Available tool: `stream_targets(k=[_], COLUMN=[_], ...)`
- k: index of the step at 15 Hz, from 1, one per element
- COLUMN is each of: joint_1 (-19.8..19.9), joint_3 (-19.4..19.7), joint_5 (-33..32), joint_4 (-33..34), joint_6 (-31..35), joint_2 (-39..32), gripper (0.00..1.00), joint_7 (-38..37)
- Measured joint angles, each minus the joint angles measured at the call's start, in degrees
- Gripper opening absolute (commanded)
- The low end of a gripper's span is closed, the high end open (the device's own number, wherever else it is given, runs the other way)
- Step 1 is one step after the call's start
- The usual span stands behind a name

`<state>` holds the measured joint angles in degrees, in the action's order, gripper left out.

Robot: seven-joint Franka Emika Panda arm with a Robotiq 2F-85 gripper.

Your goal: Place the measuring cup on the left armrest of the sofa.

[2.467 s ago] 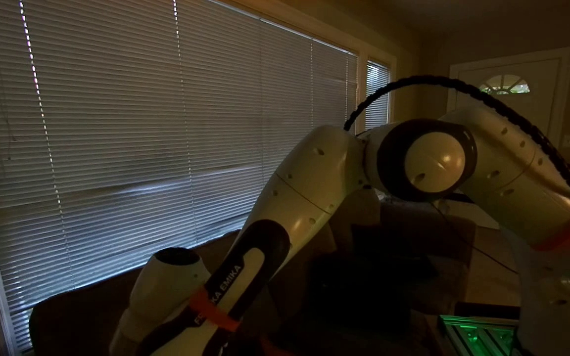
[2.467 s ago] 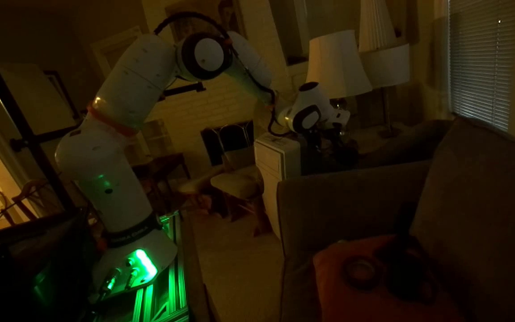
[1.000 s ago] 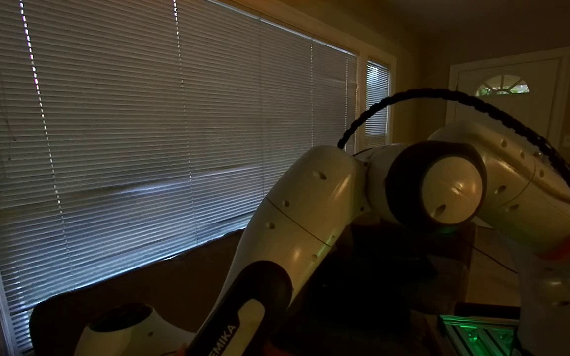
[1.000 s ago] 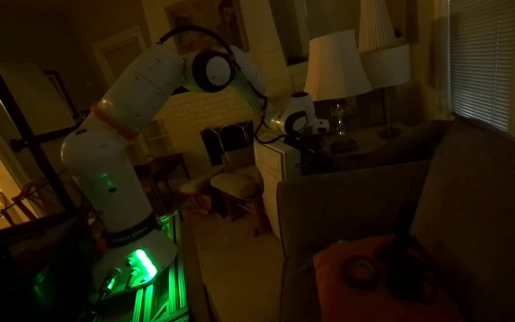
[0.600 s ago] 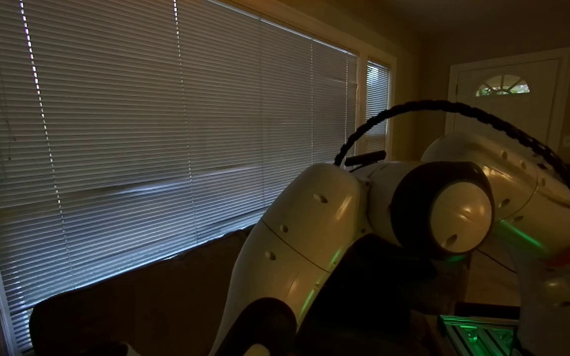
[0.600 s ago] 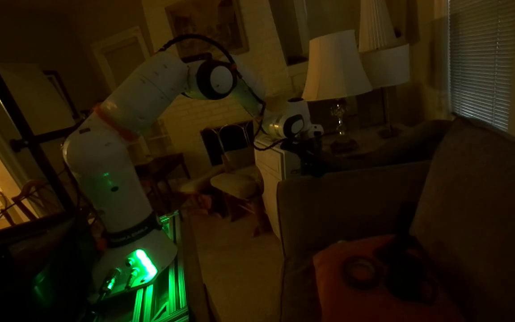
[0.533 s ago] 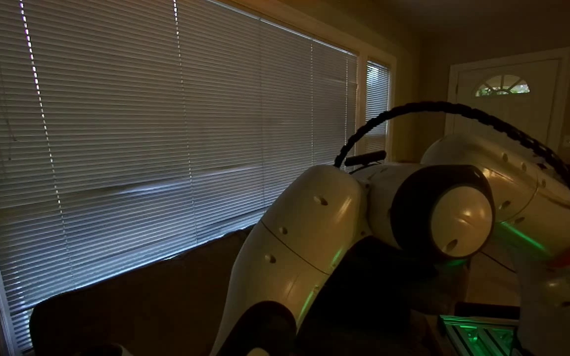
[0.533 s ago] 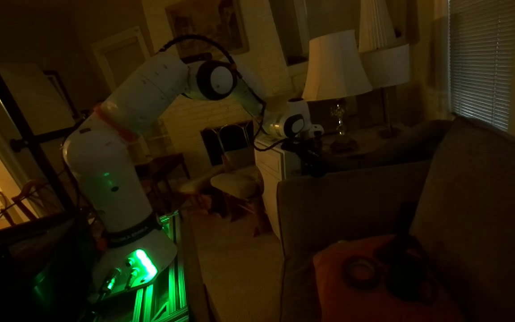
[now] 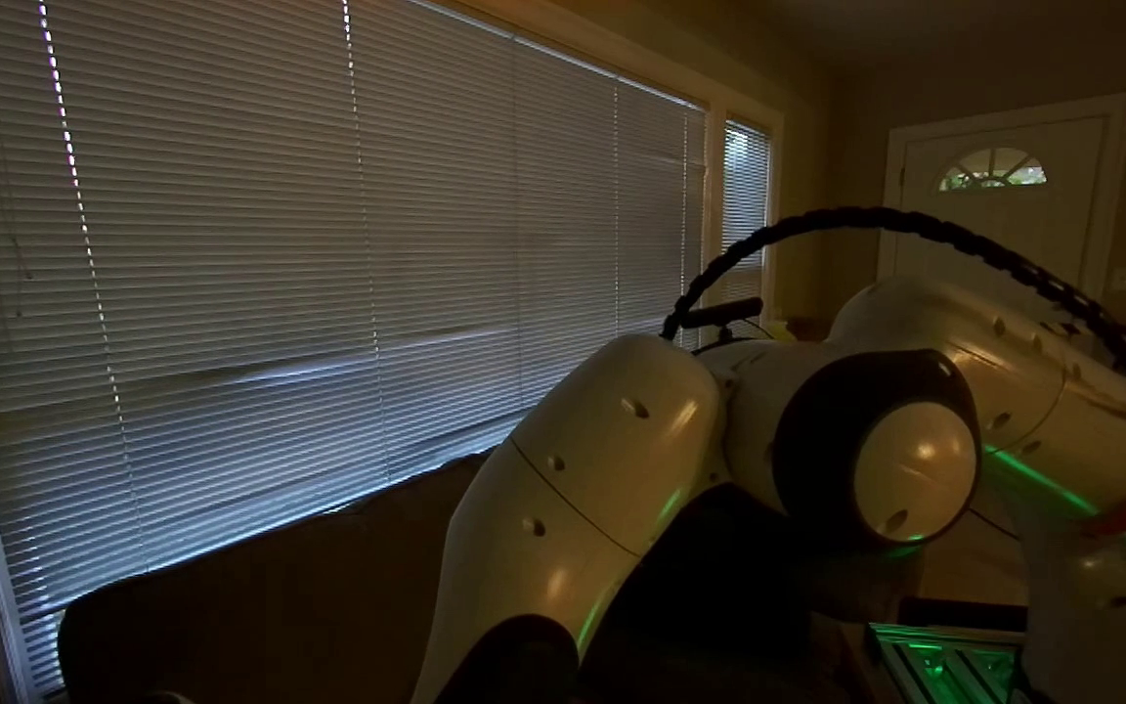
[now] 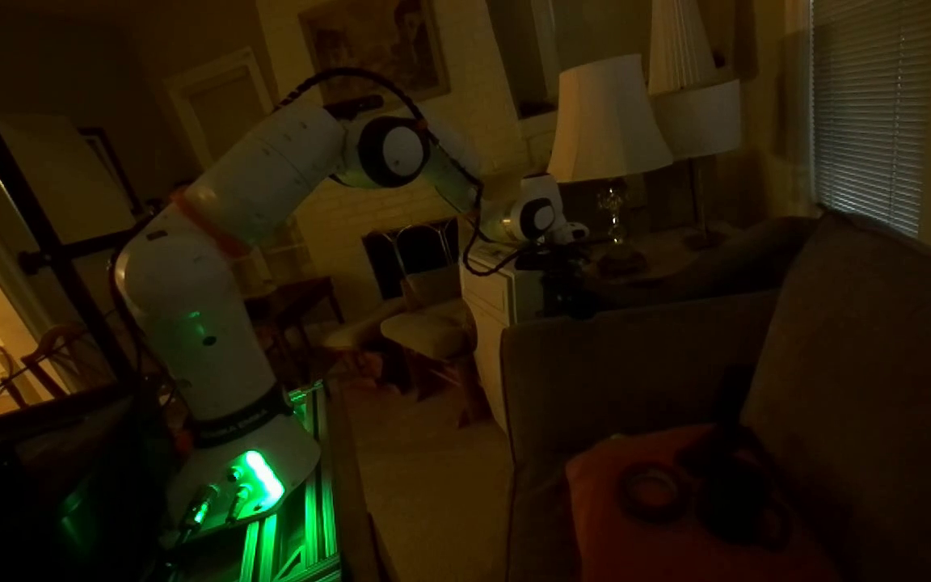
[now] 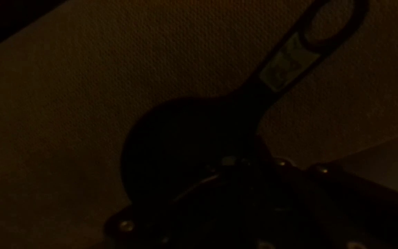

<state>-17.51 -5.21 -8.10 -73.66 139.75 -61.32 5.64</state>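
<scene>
In an exterior view, make out armrest beneath gripper. In wrist view, see measuring cup at gripper's front, partly covered by it, with handle angled away; cannot tell jaw gap or grip.

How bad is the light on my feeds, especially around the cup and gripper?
Wrist view: very dark, the measuring cup almost a black silhouette, its label too dim to read. In an exterior view: gripper a dark blot by the armrest, green light glaring. In an exterior view: blinds bright, sofa nearly black.
</scene>
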Motion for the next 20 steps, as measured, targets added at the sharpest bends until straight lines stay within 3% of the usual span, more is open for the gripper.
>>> stream_targets(k=[20], joint_1=[-2.8], joint_3=[1.2], joint_5=[-3.4], joint_4=[8.3], joint_6=[-4.0], joint_2=[-6.4], gripper=[0.01], joint_7=[2.7])
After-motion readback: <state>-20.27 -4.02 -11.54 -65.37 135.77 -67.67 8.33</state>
